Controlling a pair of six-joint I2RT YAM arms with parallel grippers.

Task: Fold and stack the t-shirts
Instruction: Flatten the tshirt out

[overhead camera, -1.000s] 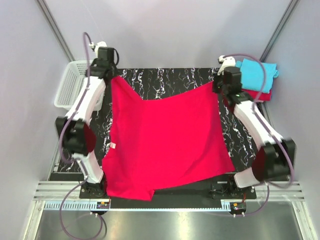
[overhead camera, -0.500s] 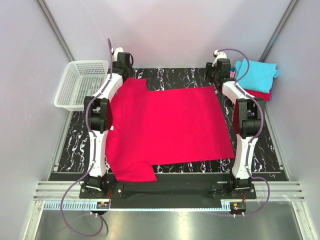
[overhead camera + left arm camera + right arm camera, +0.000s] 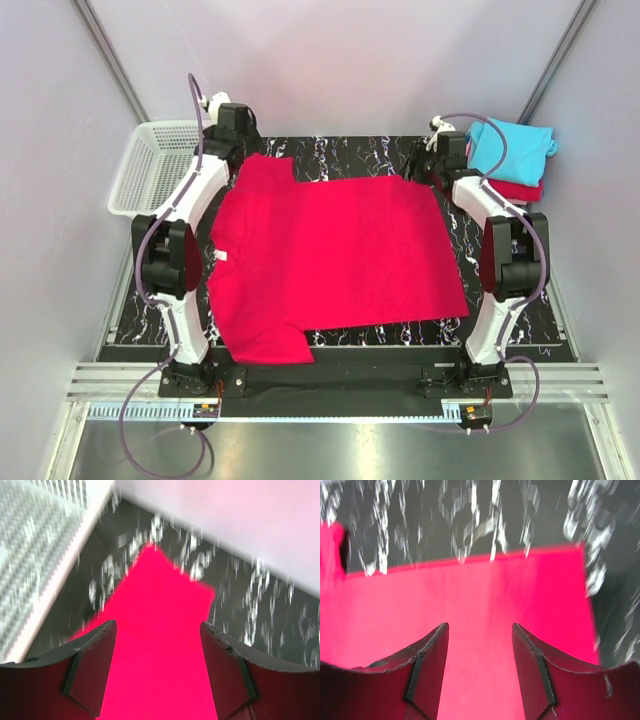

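A crimson-red short-sleeved t-shirt (image 3: 330,250) lies spread flat on the black marbled table (image 3: 350,155). One sleeve (image 3: 165,605) points toward the far left corner. My left gripper (image 3: 244,152) hovers over that sleeve, and the left wrist view shows it (image 3: 157,630) open with only cloth below the jaws. My right gripper (image 3: 422,170) hangs over the shirt's far right corner (image 3: 570,560). It (image 3: 480,627) is open too, holding nothing. A folded turquoise t-shirt (image 3: 512,145) sits on a folded red one (image 3: 520,190) at the back right.
A white mesh basket (image 3: 150,175) stands on the table's far left corner and shows at the left of the left wrist view (image 3: 35,540). Grey walls close in on three sides. Both arm bases sit at the near edge.
Both grippers opened and let go of the red shirt. It was held up and stretched between them a second ago and now lies flat. The left arm has drawn slightly back to the left.
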